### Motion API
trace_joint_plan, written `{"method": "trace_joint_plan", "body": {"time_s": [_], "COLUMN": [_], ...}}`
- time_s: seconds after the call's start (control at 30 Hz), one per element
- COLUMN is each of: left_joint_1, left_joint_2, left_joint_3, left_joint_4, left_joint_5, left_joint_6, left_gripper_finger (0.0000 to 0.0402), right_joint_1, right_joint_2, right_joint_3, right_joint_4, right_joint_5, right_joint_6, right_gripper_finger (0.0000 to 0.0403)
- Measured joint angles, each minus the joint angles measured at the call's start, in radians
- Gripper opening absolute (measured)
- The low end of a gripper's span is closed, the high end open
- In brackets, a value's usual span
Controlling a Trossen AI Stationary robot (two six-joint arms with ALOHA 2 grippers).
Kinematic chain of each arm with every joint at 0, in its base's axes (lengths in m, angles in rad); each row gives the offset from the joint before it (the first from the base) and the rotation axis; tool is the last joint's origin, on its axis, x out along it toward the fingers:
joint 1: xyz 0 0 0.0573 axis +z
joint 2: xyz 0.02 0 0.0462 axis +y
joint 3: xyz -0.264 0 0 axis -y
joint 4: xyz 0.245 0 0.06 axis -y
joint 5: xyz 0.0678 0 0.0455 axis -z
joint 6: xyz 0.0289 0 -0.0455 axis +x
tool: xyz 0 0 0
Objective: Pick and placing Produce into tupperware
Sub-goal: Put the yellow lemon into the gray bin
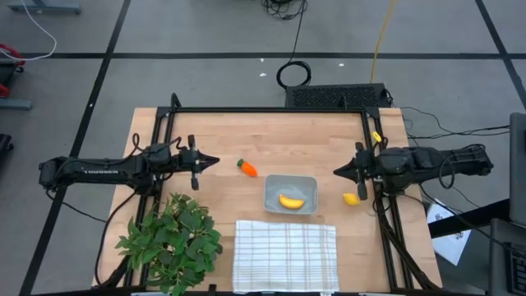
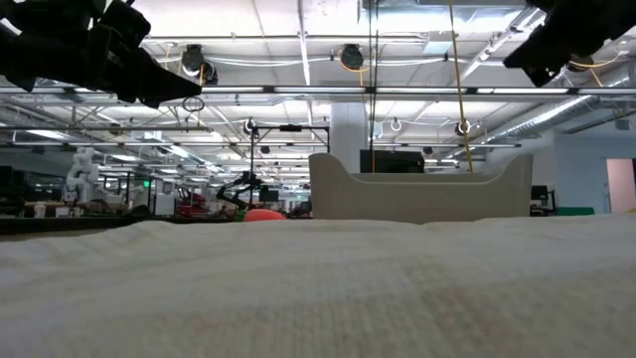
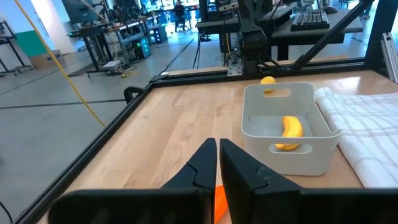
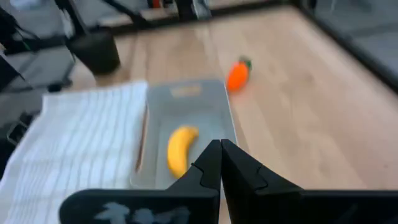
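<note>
The tupperware point(image 1: 290, 185) stands near the table's middle with the yellow banana point(image 1: 291, 201) lying on its floor. The orange carrot point(image 1: 246, 168) lies on the wood to its far left. The lemon-like fruit point(image 1: 352, 198) rests on the wood just right of the container. My left gripper point(image 1: 215, 162) hovers shut left of the carrot, pointing toward the table's right. My right gripper point(image 1: 337, 172) is shut and raised above the table right of the tupperware, pointing left and slightly down; its wrist view shows the banana point(image 4: 180, 149) and the carrot point(image 4: 237, 74) beyond its fingers.
A white checked cloth point(image 1: 285, 255) lies at the near edge in front of the tupperware. A leafy green plant point(image 1: 173, 238) fills the near left corner. Black frame rails point(image 1: 271, 110) run along the table's far and side edges. Bare wood shows between carrot and far rail.
</note>
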Motion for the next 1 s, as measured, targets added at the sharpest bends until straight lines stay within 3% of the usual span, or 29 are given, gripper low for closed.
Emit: {"method": "trace_joint_plan", "body": {"time_s": [0.2,0.7,1.0], "left_joint_1": [0.000,0.000,0.000], "left_joint_2": [0.000,0.000,0.000], "left_joint_3": [0.000,0.000,0.000], "left_joint_4": [0.000,0.000,0.002], "left_joint_5": [0.000,0.000,0.000], "left_joint_6": [0.000,0.010,0.026], "left_gripper_finger": [0.0026,0.0026,0.0026], "right_joint_1": [0.000,0.000,0.000], "right_joint_2": [0.086,0.296,0.391], "right_joint_3": [0.096,0.185,0.185], "right_joint_4": [-0.232,-0.513,-0.585], "right_joint_5": [-0.031,-0.264,-0.296], "right_joint_6": [0.106,0.280,0.400], "right_gripper_finger": [0.0000,0.0000,0.0000]}}
